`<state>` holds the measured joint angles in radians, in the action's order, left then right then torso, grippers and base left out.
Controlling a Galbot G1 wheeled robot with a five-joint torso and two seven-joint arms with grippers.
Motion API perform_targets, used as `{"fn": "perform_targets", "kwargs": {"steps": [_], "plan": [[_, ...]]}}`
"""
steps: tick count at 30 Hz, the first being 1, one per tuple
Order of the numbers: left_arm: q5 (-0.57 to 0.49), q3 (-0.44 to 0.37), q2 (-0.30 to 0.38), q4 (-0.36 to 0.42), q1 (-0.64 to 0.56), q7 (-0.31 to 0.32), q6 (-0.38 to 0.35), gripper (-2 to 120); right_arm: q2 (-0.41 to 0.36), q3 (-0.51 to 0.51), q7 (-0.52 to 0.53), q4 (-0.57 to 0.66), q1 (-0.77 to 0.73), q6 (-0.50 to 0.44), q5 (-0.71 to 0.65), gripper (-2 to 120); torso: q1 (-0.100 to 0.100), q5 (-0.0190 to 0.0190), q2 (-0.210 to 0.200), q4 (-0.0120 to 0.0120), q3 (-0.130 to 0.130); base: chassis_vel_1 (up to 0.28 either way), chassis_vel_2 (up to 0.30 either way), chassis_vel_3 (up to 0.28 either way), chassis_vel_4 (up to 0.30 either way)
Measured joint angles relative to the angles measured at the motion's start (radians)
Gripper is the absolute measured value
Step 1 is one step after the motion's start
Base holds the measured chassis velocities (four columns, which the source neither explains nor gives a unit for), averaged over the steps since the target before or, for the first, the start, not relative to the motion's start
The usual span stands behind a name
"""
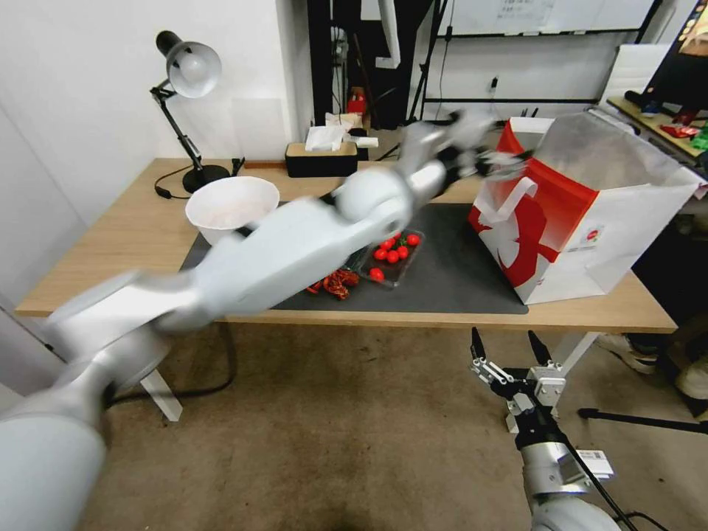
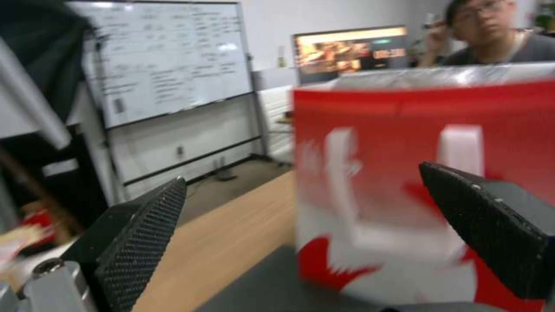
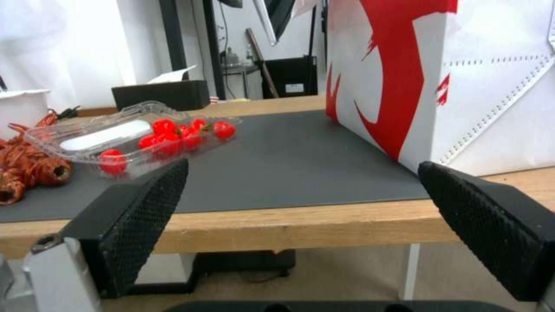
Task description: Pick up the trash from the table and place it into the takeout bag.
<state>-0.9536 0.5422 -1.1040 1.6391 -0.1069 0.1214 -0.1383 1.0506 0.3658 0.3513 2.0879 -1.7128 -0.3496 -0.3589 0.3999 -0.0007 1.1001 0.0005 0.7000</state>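
Right pincer spread, low; left pincer spread, by takeout bag.

Mat lay on table. Takeout bag stood on mat's right end; tomato tray mid-mat, left of bag; bowl at mat's far-left corner. Lamp and tissue box stood behind, along table's back edge.

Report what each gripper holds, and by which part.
Nothing. Left gripper is open beside the takeout bag; right gripper is open below the table edge.
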Motion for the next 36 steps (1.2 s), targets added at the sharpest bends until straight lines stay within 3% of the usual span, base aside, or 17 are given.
{"fn": "perform_targets", "kwargs": {"steps": [2,3,4,6,7,12,13,16,18,20,22,23,24,28,31,36], "plan": [[0.034,-0.098,0.063,0.079,-0.125,0.002,-0.001,100,-0.001,0.000,0.000,0.004,-0.002,-0.001,0.000,100,0.000,0.0000,0.000,-0.0003,0.000,0.000,0.000,0.000,0.000],[0.059,-0.186,0.097,0.148,-0.231,0.010,-0.013,100,-0.001,0.000,0.000,0.006,-0.002,-0.001,0.000,100,0.000,-0.0001,0.000,-0.0004,0.000,0.000,0.000,0.000,0.000],[0.059,-0.186,0.097,0.148,-0.231,0.010,-0.013,100,-0.001,0.000,0.000,0.006,-0.002,-0.001,0.000,100,0.000,-0.0001,0.000,-0.0004,0.000,0.000,0.000,0.000,0.000],[0.133,-0.306,0.132,0.226,-0.381,0.022,-0.013,100,-0.003,-0.003,-0.001,0.009,-0.001,-0.001,0.001,100,0.000,0.0007,0.000,-0.0005,0.000,0.000,0.000,0.000,0.000],[0.133,-0.306,0.132,0.226,-0.381,0.022,-0.013,100,-0.003,-0.003,-0.001,0.009,-0.001,-0.001,0.001,100,0.000,0.0007,0.000,-0.0005,0.000,0.000,0.000,0.000,0.000],[0.318,-0.510,0.152,0.335,-0.677,0.062,0.016,100,-0.007,-0.010,-0.001,0.024,0.005,0.005,0.003,100,0.000,0.0005,0.000,-0.0003,0.000,0.000,0.000,0.000,0.000],[0.318,-0.510,0.152,0.335,-0.677,0.062,0.016,100,-0.007,-0.010,-0.001,0.024,0.005,0.005,0.003,100,0.000,0.0005,0.000,-0.0003,0.000,0.000,0.000,0.000,0.000],[0.419,-0.652,0.129,0.376,-0.859,0.099,0.063,100,-0.013,-0.010,-0.001,0.028,0.005,0.009,0.003,100,0.000,0.0005,0.000,-0.0008,0.000,0.000,0.000,0.000,0.000],[0.435,-0.673,0.124,0.380,-0.890,0.104,0.071,100,-0.013,-0.010,-0.001,0.029,0.005,0.010,0.003,100,0.000,0.0005,0.000,-0.0006,0.000,0.000,0.000,0.000,0.000],[0.495,-0.748,0.103,0.394,-1.006,0.110,0.100,100,-0.015,-0.008,-0.001,0.031,0.003,0.011,0.003,100,0.000,0.0005,0.000,-0.0005,0.000,0.000,0.000,0.000,0.000],[0.495,-0.748,0.103,0.394,-1.006,0.110,0.100,100,-0.015,-0.008,-0.001,0.031,0.003,0.011,0.003,100,0.000,0.0005,0.000,-0.0005,0.000,0.000,0.000,0.000,0.000],[0.564,-0.828,0.066,0.403,-1.141,0.110,0.146,100,-0.014,-0.006,-0.001,0.031,0.001,0.011,0.003,100,0.000,0.0007,0.000,-0.0005,0.000,0.000,0.000,0.000,0.000],[0.587,-0.857,0.048,0.405,-1.198,0.109,0.165,100,-0.014,-0.006,-0.001,0.031,0.000,0.011,0.003,100,0.000,0.0006,0.000,-0.0008,0.000,0.000,0.000,0.000,0.000],[0.611,-0.900,0.014,0.411,-1.291,0.108,0.198,100,-0.014,-0.005,-0.001,0.031,-0.001,0.011,0.002,100,0.000,0.0007,0.000,-0.0004,0.000,0.000,0.000,0.000,0.000],[0.654,-0.972,-0.055,0.409,-1.429,0.105,0.268,100,-0.016,-0.005,-0.001,0.031,-0.001,0.011,0.001,100,0.000,0.0009,0.000,-0.0003,0.000,0.000,0.000,0.000,0.000],[0.672,-1.001,-0.095,0.394,-1.486,0.096,0.315,100,-0.021,-0.005,-0.009,0.024,0.001,0.011,-0.009,100,0.000,0.0008,0.000,-0.0005,0.000,0.000,0.000,0.000,0.000]]}}
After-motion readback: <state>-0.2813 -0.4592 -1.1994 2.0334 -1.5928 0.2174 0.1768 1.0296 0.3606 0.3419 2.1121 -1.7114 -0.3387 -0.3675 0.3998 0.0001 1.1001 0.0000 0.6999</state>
